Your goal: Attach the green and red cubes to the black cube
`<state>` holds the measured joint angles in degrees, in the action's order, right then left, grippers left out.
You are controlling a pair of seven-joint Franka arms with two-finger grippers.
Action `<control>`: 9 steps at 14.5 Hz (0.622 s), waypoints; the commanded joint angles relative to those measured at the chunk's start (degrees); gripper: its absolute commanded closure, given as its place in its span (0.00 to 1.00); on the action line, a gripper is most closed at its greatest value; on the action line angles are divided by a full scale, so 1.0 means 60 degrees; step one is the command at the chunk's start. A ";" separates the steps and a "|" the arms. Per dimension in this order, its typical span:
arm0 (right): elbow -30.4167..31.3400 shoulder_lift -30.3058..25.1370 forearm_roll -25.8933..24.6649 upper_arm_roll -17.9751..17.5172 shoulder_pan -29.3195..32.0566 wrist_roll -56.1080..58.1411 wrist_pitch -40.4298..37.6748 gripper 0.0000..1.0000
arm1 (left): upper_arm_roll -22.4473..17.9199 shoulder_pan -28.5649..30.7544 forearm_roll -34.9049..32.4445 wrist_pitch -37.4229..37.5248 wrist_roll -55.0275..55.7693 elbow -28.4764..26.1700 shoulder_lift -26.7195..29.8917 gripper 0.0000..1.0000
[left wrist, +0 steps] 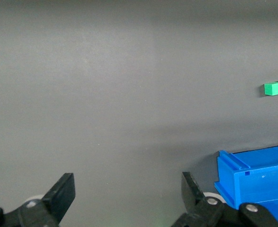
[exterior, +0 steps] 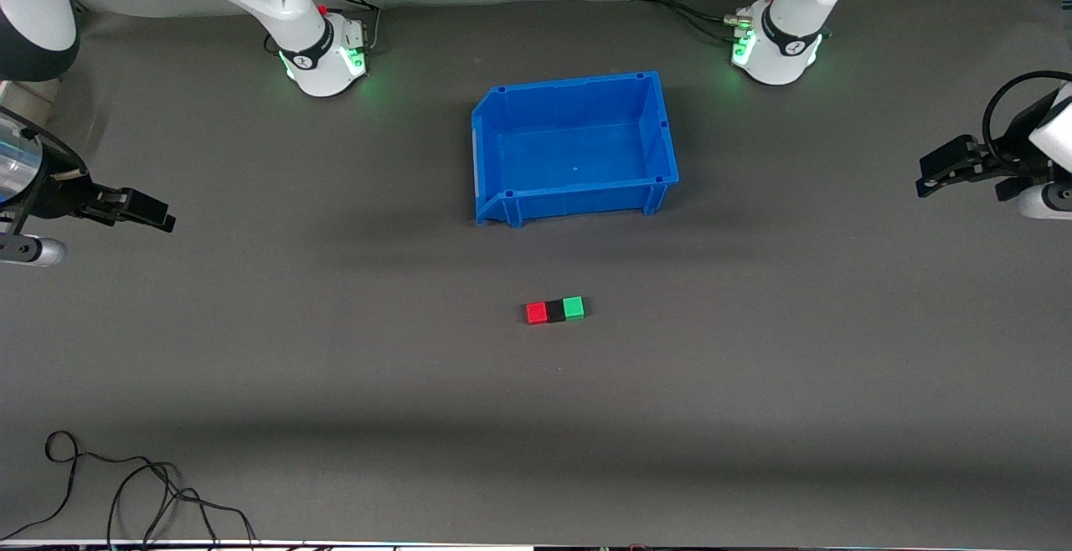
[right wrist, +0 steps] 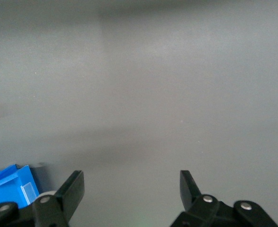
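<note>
On the matte grey table (exterior: 335, 367), nearer the front camera than the glossy blue bin (exterior: 662, 128), the red cube (exterior: 536, 313), black cube (exterior: 555, 311) and green cube (exterior: 573, 308) are seen in one row, apparently touching. The left gripper (exterior: 928, 178) and right gripper (exterior: 164, 218) are held wide open and empty over the table's ends.

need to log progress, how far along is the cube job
Looks done: the red cube, black cube and green cube sit joined in a row, nearer the camera than the blue bin. Nothing is in hand: the left gripper and right gripper are open and empty at the table ends. Nothing visibly remains.
</note>
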<state>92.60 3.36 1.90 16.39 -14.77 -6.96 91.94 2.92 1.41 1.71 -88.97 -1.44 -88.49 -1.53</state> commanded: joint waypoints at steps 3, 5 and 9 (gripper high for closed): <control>0.0357 -0.0355 -0.0228 -0.0008 -0.0029 0.0222 0.0190 0.03 | -0.0531 -0.0557 -0.0035 -0.0127 0.0269 -0.0106 0.0167 0.00; 0.0357 -0.0355 -0.0228 -0.0008 -0.0029 0.0222 0.0161 0.03 | -0.0531 -0.0513 -0.0035 -0.0055 0.0211 -0.0091 0.0181 0.00; 0.0357 -0.0340 -0.0199 -0.0749 0.0859 0.0237 0.0161 0.02 | -0.0516 -0.0527 -0.0166 0.0005 0.0254 -0.0091 0.0167 0.00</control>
<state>93.14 2.96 1.87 15.61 -13.76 -6.87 92.06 0.61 -0.55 1.68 -89.25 -0.86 -88.49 -1.53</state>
